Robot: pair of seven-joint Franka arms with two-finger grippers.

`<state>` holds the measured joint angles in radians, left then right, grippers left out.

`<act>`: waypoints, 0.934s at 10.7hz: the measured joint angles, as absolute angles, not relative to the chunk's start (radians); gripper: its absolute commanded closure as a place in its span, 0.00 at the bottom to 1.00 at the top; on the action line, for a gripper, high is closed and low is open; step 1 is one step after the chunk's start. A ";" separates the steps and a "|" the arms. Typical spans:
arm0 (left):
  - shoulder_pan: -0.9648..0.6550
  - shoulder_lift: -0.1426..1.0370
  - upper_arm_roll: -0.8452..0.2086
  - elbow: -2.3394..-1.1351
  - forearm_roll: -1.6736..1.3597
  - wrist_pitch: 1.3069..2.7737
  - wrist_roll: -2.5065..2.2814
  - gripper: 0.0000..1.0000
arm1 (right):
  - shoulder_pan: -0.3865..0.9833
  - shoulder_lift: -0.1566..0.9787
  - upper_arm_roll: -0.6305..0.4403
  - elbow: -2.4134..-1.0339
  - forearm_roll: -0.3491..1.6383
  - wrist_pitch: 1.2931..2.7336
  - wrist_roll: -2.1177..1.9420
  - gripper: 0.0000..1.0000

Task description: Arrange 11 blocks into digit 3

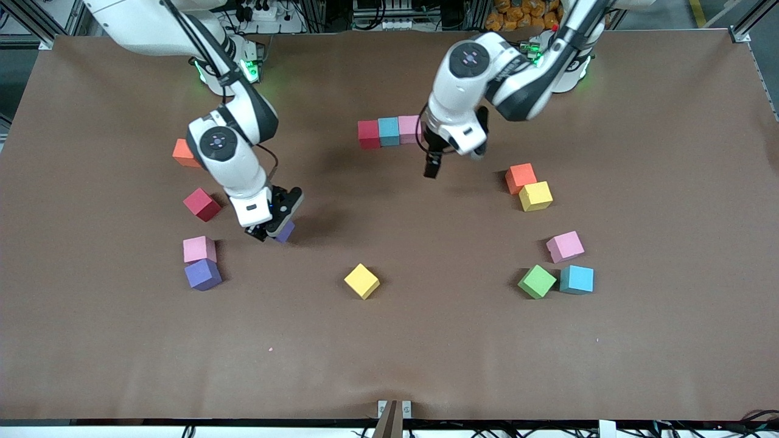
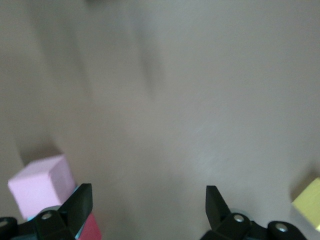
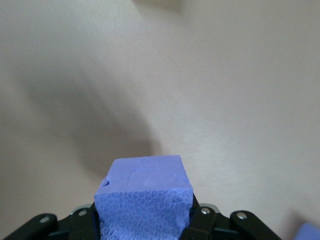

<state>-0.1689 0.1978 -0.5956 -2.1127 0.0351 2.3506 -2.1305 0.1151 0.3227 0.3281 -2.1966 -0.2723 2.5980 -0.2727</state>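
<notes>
A row of three blocks, red [image 1: 368,134], teal-blue [image 1: 388,131] and pink [image 1: 409,129], lies mid-table near the robots' bases. My left gripper [image 1: 431,169] hangs open and empty just beside the pink end of that row. In the left wrist view [image 2: 149,200] the pink block [image 2: 40,185] and red block [image 2: 91,229] show by one finger. My right gripper [image 1: 271,230] is shut on a purple block [image 1: 285,232], low over the table toward the right arm's end. The purple block [image 3: 144,200] fills the jaws in the right wrist view.
Loose blocks toward the right arm's end: orange [image 1: 184,153], red [image 1: 202,204], pink [image 1: 199,249], purple [image 1: 202,274]. A yellow block [image 1: 361,280] lies mid-table. Toward the left arm's end: orange [image 1: 520,177], yellow [image 1: 535,196], pink [image 1: 565,246], green [image 1: 537,281], teal-blue [image 1: 576,279].
</notes>
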 measured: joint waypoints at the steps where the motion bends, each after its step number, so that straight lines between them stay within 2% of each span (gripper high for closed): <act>1: -0.122 0.206 -0.594 -2.096 0.035 2.325 -2.031 0.00 | 0.159 0.318 0.329 -2.196 -0.272 2.571 -0.113 0.72; 6: 0.106 0.281 -0.589 -2.061 0.036 2.292 -1.447 0.00 | 0.376 0.310 0.332 -2.187 -0.240 2.537 0.511 0.72; 8: 0.142 0.328 -0.586 -2.051 0.100 2.264 -1.269 0.00 | 0.456 0.314 0.332 -2.140 -0.118 2.478 0.633 0.72; 10: 0.148 0.345 -0.586 -2.053 0.193 2.205 -1.130 0.00 | 0.526 0.340 0.332 -2.110 -0.092 2.436 0.701 0.72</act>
<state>0.1481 0.3450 -0.5863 -2.0534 0.1927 2.2049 -1.1300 0.5261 0.3401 0.3324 -2.1096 -0.0921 2.4364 0.7015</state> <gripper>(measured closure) 0.000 0.414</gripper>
